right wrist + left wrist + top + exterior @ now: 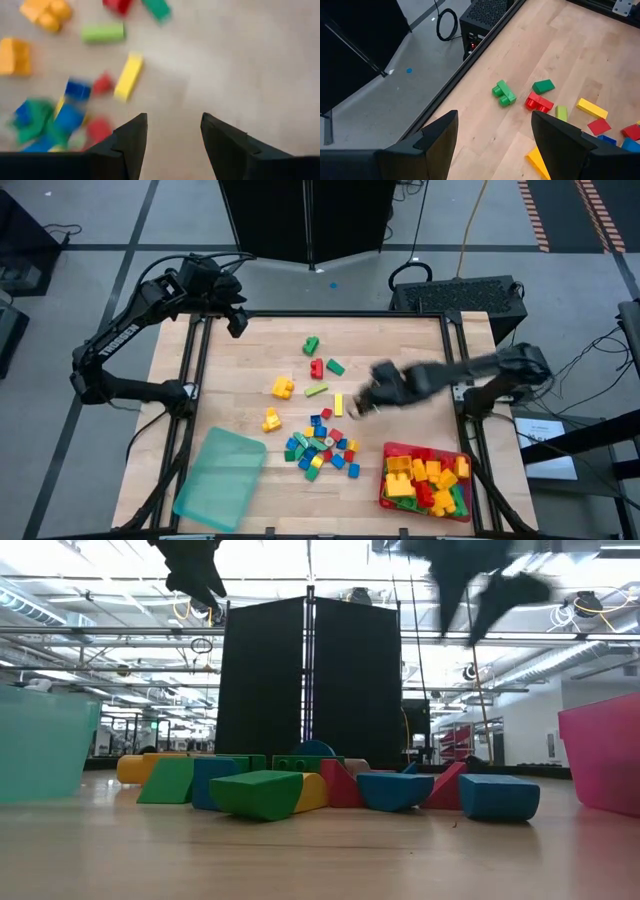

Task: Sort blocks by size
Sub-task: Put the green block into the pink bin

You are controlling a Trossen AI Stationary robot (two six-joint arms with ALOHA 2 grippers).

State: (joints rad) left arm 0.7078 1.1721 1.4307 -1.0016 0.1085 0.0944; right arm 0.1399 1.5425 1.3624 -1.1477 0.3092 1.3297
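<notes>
My right end effector (362,406) hangs above the table (400,345) with its fingers apart and nothing between them, just beside a long yellow block (338,404). This block lies flat, and its long axis runs from the far edge toward the near one. My worry is a descent that is not centred: one finger could push it into the mixed pile of small blocks (320,448). Larger blocks already fill the red tray (384,480); the teal tray (220,477) holds none. The left end effector (233,317) waits partly open at the far left corner.
</notes>
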